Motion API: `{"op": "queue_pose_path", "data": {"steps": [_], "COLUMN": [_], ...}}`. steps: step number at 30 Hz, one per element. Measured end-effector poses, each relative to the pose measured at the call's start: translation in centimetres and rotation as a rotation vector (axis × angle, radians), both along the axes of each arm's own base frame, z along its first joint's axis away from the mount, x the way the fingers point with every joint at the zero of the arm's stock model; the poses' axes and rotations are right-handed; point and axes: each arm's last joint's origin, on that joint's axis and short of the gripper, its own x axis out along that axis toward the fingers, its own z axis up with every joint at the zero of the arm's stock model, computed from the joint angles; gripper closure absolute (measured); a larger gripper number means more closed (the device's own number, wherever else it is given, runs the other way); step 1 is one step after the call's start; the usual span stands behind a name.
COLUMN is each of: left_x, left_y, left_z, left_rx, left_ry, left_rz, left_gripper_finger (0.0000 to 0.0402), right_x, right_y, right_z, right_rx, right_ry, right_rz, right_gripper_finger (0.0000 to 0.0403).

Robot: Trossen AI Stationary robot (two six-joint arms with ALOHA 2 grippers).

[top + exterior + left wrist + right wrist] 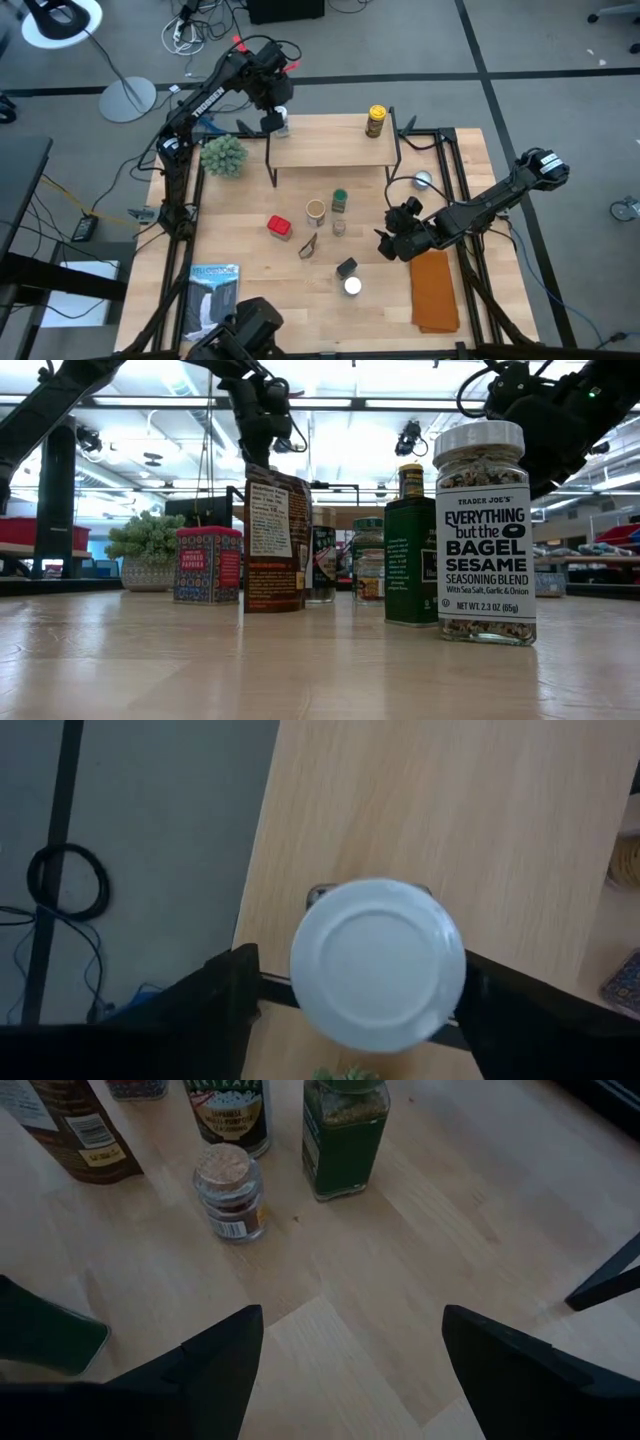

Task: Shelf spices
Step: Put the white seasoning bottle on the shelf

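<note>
**Desk:** Listing the far end first, what sits by your left fingers?

**Operator:** Item one: white-capped jar [378,963], round, smooth lid, standing on the shelf [330,148] at its left end, close to the board's left edge. My left gripper [272,118] is over it, fingers [225,1010] spread either side of the cap with a gap showing on both sides, so nothing is gripped. Past the cap I have a long run of bare pale wood grain. Item two: yellow-capped jar [376,120], far along the board from those fingers, near its right end.

**Desk:** And the right side?

**Operator:** My right gripper [392,240] hangs above the tabletop [250,250], fingers [215,1360] wide apart and empty. Straight ahead of them is clear plank. Beyond that: cork-topped glass jar [230,1205], square green-capped jar [345,1130], a round canister [227,1110] and a brown packet [75,1130], all upright and set close together. A black shelf leg [610,1280] stands off to one side of the fingers.

**Desk:** Anything else loose?

**Operator:** Red tin [279,227] and a dark green box [346,267]. A clear bagel seasoning jar [485,530] with a white cap stands nearest the table's front edge. Beside the right gripper lies a folded orange cloth [435,290].
</note>
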Motion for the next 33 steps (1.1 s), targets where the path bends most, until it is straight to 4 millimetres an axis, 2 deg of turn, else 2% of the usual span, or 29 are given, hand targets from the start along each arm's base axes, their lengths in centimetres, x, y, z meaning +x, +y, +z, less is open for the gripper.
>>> {"op": "queue_pose_path", "data": {"steps": [6,11,17,22,25,29,33], "left_x": [-0.2,-0.7,-2.9,-5.5,-6.4,-6.6,-6.6], "left_y": [-0.1,-0.7,-3.2,-6.7,-9.0,-12.1,-14.7], "left_z": [0.0,0.2,4.1,8.1,9.3,8.8,5.8], "left_rx": [-0.006,-0.008,0.030,0.000,0.048,0.121,0.143], "left_ry": [0.026,0.070,-0.045,-0.269,-0.355,-0.461,-0.559], "left_rz": [0.007,0.010,-0.009,-0.044,-0.088,-0.150,-0.186], "left_gripper_finger": [0.0049,0.0044,0.0044,0.0044,0.0044,0.0044,0.0044], "right_x": [0.0,0.0,0.0,0.0,0.0,0.0,0.0], "right_y": [0.0,0.0,0.0,0.0,0.0,0.0,0.0], "right_z": [0.0,0.0,0.0,0.0,0.0,0.0,0.0], "right_rx": [0.000,0.001,0.000,-0.001,-0.003,-0.003,0.003], "right_ry": [0.000,0.000,0.001,0.002,0.003,0.003,-0.001], "right_rz": [0.000,0.000,0.001,0.002,0.005,0.004,-0.002], "right_gripper_finger": [0.0096,0.0096,0.0096,0.0096,0.0096,0.0096,0.0096]}}
